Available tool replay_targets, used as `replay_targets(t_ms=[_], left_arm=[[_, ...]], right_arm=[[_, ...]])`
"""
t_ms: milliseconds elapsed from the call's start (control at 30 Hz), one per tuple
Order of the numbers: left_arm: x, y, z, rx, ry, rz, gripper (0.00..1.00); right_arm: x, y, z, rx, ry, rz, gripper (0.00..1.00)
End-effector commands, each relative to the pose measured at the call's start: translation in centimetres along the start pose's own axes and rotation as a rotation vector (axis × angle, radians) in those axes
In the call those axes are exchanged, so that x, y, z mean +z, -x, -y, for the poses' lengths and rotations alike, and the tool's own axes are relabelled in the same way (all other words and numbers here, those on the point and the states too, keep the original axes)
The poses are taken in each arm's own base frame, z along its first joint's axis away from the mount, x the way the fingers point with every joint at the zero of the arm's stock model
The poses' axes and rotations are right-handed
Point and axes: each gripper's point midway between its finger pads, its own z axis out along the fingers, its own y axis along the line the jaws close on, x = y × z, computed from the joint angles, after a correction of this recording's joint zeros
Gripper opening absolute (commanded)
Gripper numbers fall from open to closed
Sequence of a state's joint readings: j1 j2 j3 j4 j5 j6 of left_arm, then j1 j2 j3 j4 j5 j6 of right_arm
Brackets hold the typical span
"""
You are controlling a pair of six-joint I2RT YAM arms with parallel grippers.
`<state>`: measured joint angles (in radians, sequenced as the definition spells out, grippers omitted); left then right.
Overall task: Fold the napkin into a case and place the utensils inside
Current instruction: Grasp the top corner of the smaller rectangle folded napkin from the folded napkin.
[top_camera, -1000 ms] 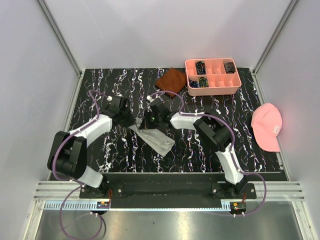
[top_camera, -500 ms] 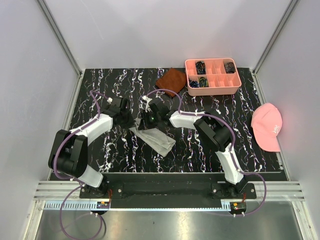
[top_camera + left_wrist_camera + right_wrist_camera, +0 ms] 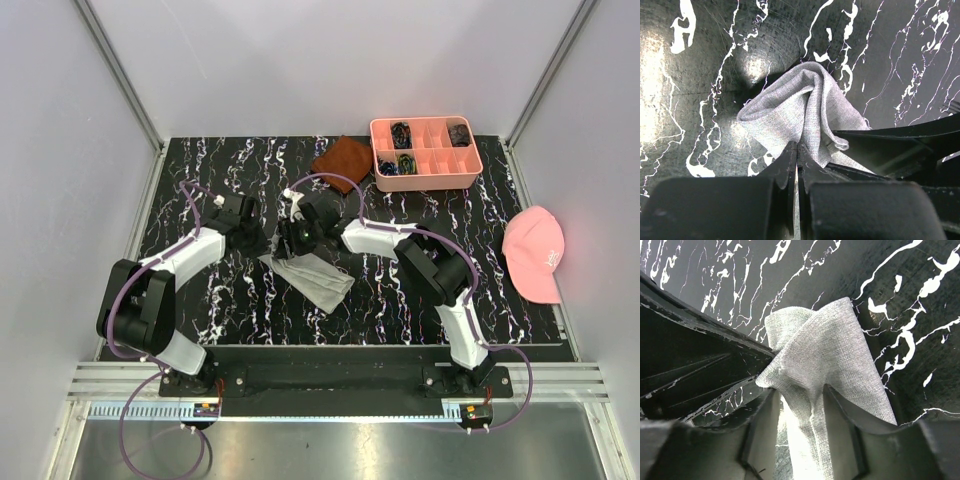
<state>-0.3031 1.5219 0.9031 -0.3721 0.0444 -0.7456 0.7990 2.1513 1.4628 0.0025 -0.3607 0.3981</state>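
Observation:
The light grey napkin [image 3: 318, 281] lies mid-table as a narrow folded strip, the case, running from upper left to lower right. Its upper-left end is bunched and lifted between both grippers. My left gripper [image 3: 267, 243] is shut on a raised fold of the napkin [image 3: 790, 107], its fingertips [image 3: 790, 150] pressed together on the cloth. My right gripper [image 3: 291, 241] faces it from the other side. Its jaws stand apart, with a ridge of napkin [image 3: 832, 347] rising between them and a gap beside the left finger [image 3: 765, 410]. The utensils are out of view.
A rust-brown cloth [image 3: 342, 160] lies at the back centre. Beside it stands a pink compartment tray [image 3: 425, 181] with small dark items. A pink cap [image 3: 536, 255] rests at the right edge. The right arm's dark fingers [image 3: 900, 137] cross the left wrist view.
My right gripper has let go of the napkin end, its jaws spreading apart, and has shifted slightly toward the back. The left gripper keeps its hold and has not moved.

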Motion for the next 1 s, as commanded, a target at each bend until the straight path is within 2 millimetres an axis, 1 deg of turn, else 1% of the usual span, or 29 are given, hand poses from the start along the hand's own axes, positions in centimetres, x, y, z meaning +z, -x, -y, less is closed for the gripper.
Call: replay_targets(t_ms=[0,200,267,300,400,467,500,533,600,633,667,700,767,900,933,967], left_arm=[[-0.1,1.3,0.3,0.003,-0.002,0.038,0.0],[-0.1,1.3,0.3,0.002,-0.004,0.034,0.0],[-0.1,1.3,0.2,0.002,-0.002,0.032,0.0],[-0.1,1.4,0.2,0.001,-0.005,0.033,0.0],[0.0,1.3,0.1,-0.002,-0.003,0.029,0.0],[0.0,1.3,0.0,-0.003,-0.001,0.029,0.0],[0.0,1.2,0.0,-0.006,-0.001,0.025,0.0],[-0.1,1.4,0.1,-0.007,-0.008,0.029,0.0],[-0.1,1.5,0.2,-0.008,-0.011,0.03,0.0],[-0.2,1.5,0.2,-0.009,-0.015,0.031,0.0],[-0.4,1.6,0.3,-0.01,-0.019,0.035,0.0],[-0.4,1.6,0.5,-0.009,-0.028,0.034,0.0],[-0.7,1.8,0.8,-0.013,-0.043,0.041,0.0],[-1.2,1.9,1.4,-0.023,-0.071,0.038,0.0],[-1.3,1.9,1.5,-0.026,-0.073,0.042,0.0],[-1.3,2.0,1.5,-0.03,-0.077,0.043,0.0]], right_arm=[[-1.7,2.9,-2.8,-0.078,0.047,0.051,0.53],[-1.3,3.4,-2.5,-0.102,0.031,0.052,0.61],[-1.3,3.5,-2.6,-0.103,0.033,0.051,0.61],[-1.4,4.0,-2.9,-0.114,0.034,0.06,0.61],[-1.4,4.3,-2.9,-0.124,0.032,0.063,0.59],[-1.1,4.2,-2.9,-0.115,0.039,0.055,0.53],[-1.0,4.0,-3.2,-0.11,0.061,0.045,0.5],[-0.6,3.6,-3.0,-0.103,0.065,0.032,0.44],[-0.2,3.2,-3.1,-0.087,0.084,0.019,0.37],[0.2,2.8,-2.8,-0.08,0.085,0.009,0.33],[0.3,2.6,-2.9,-0.07,0.093,0.007,0.26],[0.5,2.4,-3.1,-0.066,0.114,0.001,0.22],[1.0,1.8,-3.0,-0.036,0.133,-0.015,0.13],[1.7,0.0,-3.0,0.003,0.177,-0.072,0.09],[2.2,0.4,-3.3,-0.007,0.2,-0.046,0.09],[2.4,0.3,-3.3,0.005,0.209,-0.047,0.09]])
